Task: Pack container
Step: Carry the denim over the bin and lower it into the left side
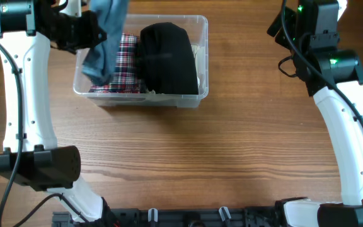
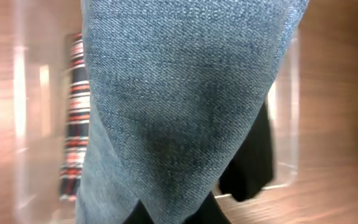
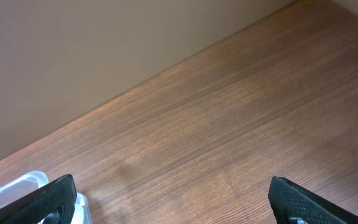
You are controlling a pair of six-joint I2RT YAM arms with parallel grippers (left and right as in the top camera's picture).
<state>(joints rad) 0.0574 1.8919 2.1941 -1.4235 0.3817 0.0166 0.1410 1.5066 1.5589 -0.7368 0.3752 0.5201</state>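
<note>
Denim fills most of the left wrist view: the denim garment (image 2: 185, 106) hangs from the left gripper (image 1: 88, 30), which is clamped on its upper part, and the fingertips show at the bottom edge of the view, pinching the cloth. From overhead, the left arm runs up the left side of the table (image 1: 232, 145) and bends inward at the far edge. This places the gripper above the far left corner of the container (image 1: 188, 101), and the cloth drapes down over that end. The container stands on the far part of the table, left of centre. Inside it a plaid garment (image 1: 126, 63) lies at the left, partly covered by the denim. A bulky black garment (image 1: 167, 57) lies just beside it, filling the middle and right. The right arm is folded at the far right, well apart from the container. The right gripper (image 3: 171, 183) has its jaws spread wide over bare wood, and a corner of the container shows at the lower left of its view.
</note>
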